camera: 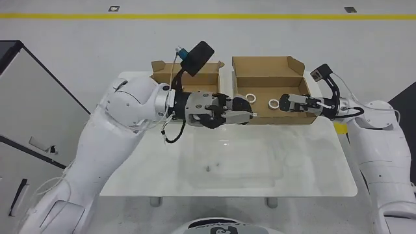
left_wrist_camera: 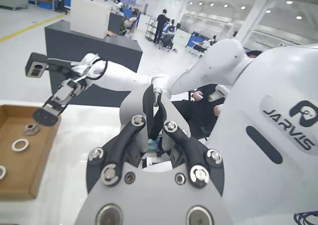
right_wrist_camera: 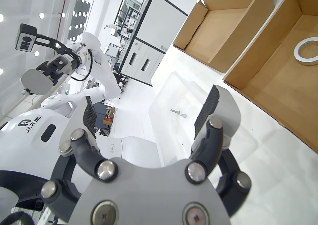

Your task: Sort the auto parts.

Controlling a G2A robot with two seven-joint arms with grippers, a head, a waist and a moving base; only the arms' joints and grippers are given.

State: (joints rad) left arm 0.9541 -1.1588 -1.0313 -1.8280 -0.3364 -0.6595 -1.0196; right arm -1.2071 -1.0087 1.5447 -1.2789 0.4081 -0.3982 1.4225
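Bolt [left_wrist_camera: 156, 95] is clamped in the left gripper [left_wrist_camera: 155, 107], above the table [camera: 227, 162] beside the right-hand box [camera: 260, 71]. Best lower it well inside a box's walls before letting go. Right gripper [right_wrist_camera: 150, 104] hangs spread, empty, over that box.

Glossy white arms [camera: 123, 107]; dark logo [left_wrist_camera: 298, 121] and black oval slot [left_wrist_camera: 264, 145] on the shell beside the left gripper [left_wrist_camera: 155, 98]. Grey metal plates, black links and silver screws [left_wrist_camera: 200, 174] at each gripper's base. Ribbed black pads [right_wrist_camera: 206, 109] inside the right gripper [right_wrist_camera: 151, 97]. Black cable [camera: 170, 135] behind the left gripper, black camera bracket [camera: 330, 83] behind the right.
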